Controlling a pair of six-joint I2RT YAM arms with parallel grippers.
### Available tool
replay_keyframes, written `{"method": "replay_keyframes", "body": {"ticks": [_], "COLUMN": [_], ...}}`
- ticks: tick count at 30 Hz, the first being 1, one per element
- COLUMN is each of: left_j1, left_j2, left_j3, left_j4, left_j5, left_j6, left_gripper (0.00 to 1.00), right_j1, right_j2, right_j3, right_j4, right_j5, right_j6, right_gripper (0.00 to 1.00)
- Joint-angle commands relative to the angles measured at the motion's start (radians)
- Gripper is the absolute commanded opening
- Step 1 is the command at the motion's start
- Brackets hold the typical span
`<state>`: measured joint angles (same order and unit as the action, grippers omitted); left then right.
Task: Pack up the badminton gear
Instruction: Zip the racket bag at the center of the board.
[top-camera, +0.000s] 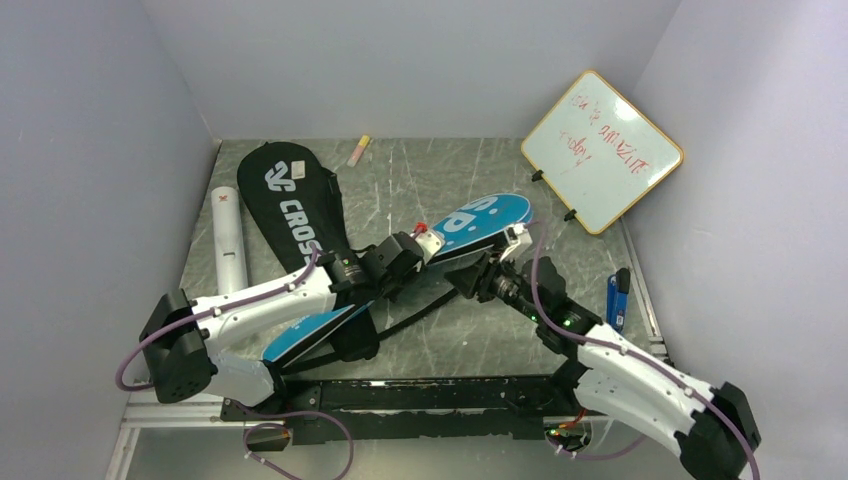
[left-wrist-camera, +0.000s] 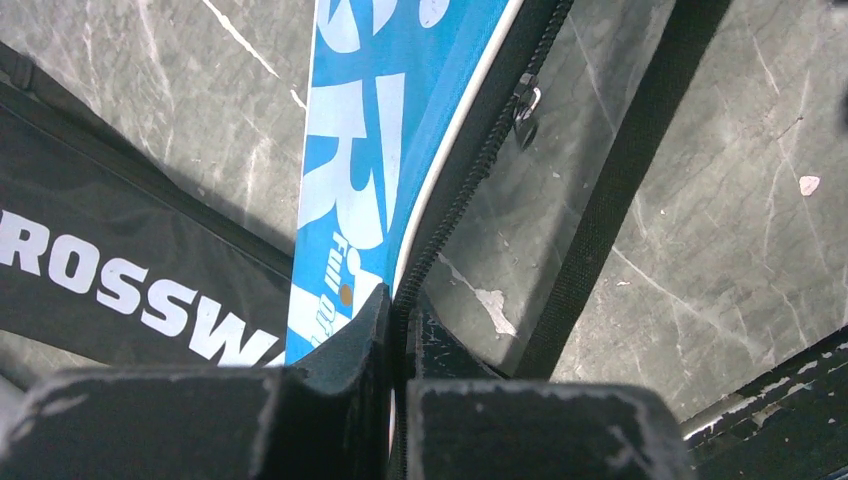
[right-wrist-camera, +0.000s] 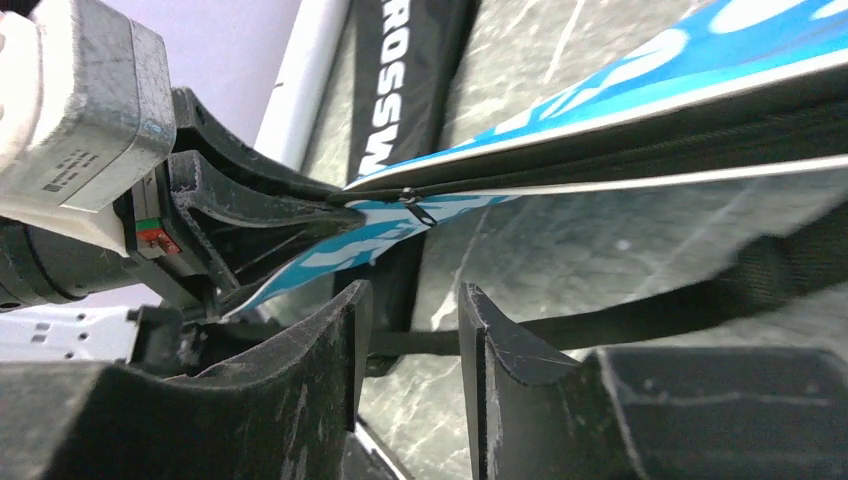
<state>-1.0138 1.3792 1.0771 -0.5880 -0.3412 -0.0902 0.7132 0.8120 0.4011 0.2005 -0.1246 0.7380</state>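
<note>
A grey marbled table (top-camera: 430, 175) sits between pale walls. From the left lie 1 white cardboard tube (top-camera: 229, 240) and the black CROSSWAY cover (top-camera: 298, 205). The left gripper (left-wrist-camera: 397, 315) is pinched tight on the edge of the blue SPORT cover (top-camera: 487, 216). The right gripper (right-wrist-camera: 413, 300) has its fingers apart near the zip, gripping nothing. A whiteboard (top-camera: 603, 150) leans at the right rear.

Grey-green marbled worktop (top-camera: 420, 180). Lying on it: black CROSSWAY cover (top-camera: 295, 205) at left, white cardboard tube (top-camera: 229, 235) just beside it, pink-yellow marker (top-camera: 358, 150) at the back, small blue object (top-camera: 619, 297) at the right edge. Whiteboard (top-camera: 602, 150) propped at back right; blue SPORT cover (top-camera: 480, 220) spans the centre, partly raised.
</note>
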Motion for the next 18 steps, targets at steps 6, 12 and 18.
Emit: {"method": "replay_keyframes", "body": {"ticks": [6, 12, 18], "left_j1": [0.012, 0.012, 0.012], "left_j2": [-0.012, -0.02, -0.005], "left_j3": [0.035, 0.03, 0.035], "left_j4": [0.049, 0.059, 0.059], "left_j5": [0.001, 0.033, 0.073], "left_j6": [0.006, 0.013, 0.02], "left_gripper": [0.05, 0.05, 0.05], "right_j1": [-0.002, 0.0, 0.0], "right_j2": [-0.031, 0.084, 0.179], "right_j3": [0.051, 0.019, 0.004], "right_j4": [-0.081, 0.142, 0.326], "right_j5": [0.07, -0.03, -0.095], "right_j6": [-0.07, -0.053, 0.009], "right_gripper": [0.39, 0.46, 0.57]}}
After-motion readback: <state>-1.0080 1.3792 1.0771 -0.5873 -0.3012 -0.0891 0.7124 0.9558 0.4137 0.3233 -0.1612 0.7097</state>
